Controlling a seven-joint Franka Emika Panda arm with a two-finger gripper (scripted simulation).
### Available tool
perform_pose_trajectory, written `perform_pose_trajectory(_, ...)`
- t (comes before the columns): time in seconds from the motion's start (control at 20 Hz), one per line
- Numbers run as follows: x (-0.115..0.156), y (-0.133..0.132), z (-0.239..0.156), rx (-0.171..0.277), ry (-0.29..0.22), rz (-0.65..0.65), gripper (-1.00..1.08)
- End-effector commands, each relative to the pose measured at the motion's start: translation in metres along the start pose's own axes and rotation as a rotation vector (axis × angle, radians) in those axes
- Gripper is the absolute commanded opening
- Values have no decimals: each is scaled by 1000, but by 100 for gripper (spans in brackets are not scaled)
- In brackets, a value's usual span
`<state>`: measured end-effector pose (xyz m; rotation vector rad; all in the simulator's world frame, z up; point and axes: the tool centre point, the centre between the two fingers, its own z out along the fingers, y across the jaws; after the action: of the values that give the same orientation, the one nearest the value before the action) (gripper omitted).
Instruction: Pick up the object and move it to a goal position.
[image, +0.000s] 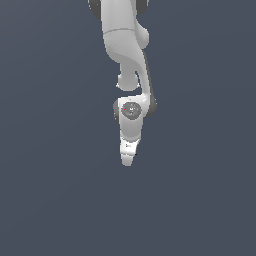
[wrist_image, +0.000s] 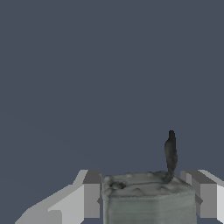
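Note:
In the wrist view the object is a grey-green block with a thin dark piece sticking up from one corner. It sits between my two grey fingertips, which touch it on both sides. My gripper is shut on it. In the exterior view the white arm hangs down from the top and the gripper points downward near the middle. The object is hidden there by the gripper.
A flat, plain dark blue-grey surface fills both views around the arm. No other objects, edges or goal marker show.

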<state>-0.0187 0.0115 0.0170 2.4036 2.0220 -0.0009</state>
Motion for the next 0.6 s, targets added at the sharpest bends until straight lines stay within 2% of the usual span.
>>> perform_pose_trajectory(0.0, 13, -5, -5, -1, 1, -2, -100)
perform_pose_trajectory(0.3, 57, -24, -19, 0, 0, -2, -100)
perform_pose_trajectory(0.55, 77, -31, -26, 0, 0, -2, -100)
